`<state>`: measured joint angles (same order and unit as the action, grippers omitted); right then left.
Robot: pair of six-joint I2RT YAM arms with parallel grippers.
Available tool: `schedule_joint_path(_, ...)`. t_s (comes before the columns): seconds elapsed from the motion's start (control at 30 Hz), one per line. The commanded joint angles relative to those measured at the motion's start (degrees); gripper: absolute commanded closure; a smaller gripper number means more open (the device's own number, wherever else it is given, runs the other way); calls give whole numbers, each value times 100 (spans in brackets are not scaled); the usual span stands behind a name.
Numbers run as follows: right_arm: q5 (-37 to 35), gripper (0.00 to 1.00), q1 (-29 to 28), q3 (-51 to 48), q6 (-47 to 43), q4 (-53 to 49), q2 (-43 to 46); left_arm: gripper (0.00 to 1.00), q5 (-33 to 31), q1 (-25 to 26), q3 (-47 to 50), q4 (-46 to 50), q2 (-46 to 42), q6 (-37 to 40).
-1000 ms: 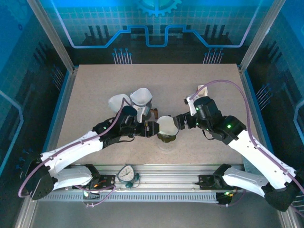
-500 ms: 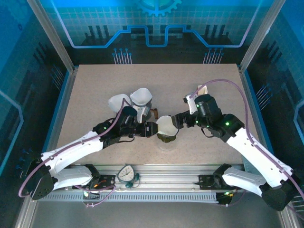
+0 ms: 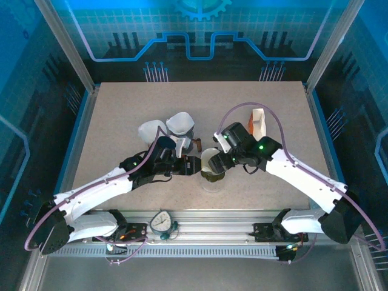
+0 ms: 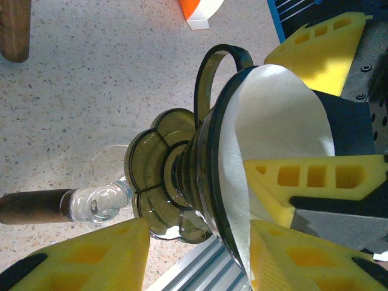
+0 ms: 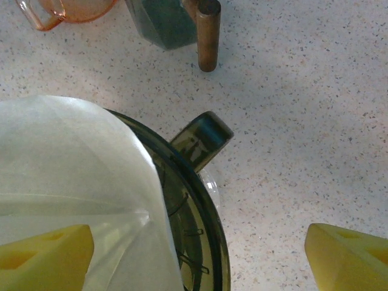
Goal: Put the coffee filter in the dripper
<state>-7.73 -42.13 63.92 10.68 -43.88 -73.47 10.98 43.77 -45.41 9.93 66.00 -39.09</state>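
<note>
Wide-open, empty right tool (image 5: pixel 198 239) straddles dripper (image 4: pixel 182 182) rim, apparently to seat paper filter (image 4: pixel 273 121); left tool (image 4: pixel 200 227) sits half-closed against dripper, grip unclear.

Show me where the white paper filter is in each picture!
Top camera: the filter is just below the middle of the picture.
Left wrist camera: the filter is right of centre, poking out sideways.
Right wrist camera: the filter is at the lower left.
Shared landmark: the dark green dripper holding it.
</note>
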Motion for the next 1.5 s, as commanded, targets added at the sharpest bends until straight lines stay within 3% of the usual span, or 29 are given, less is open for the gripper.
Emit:
schedule_joint_path(0.0, -295, 9, -98, 233, -184, -352, -164, 53, 44, -32, 5, 40, 76, -28)
schedule_joint_path(0.57, -578, 9, -203, 367, -213, -473, -976, 53, 63, -32, -10, 26, 150, 20)
schedule_joint_path(1.07, -566, 4, -201, 278, -170, -164, -588, 55, -47, -64, 41, 63, 1, -76)
schedule_joint_path(1.37, -452, 6, -204, 143, -128, -97, -706, 37, 24, -202, -85, -150, -222, -222)
schedule_joint_path(1.47, -426, 6, -206, 138, -118, -81, -738, 35, 197, -195, -204, -115, -41, -226)
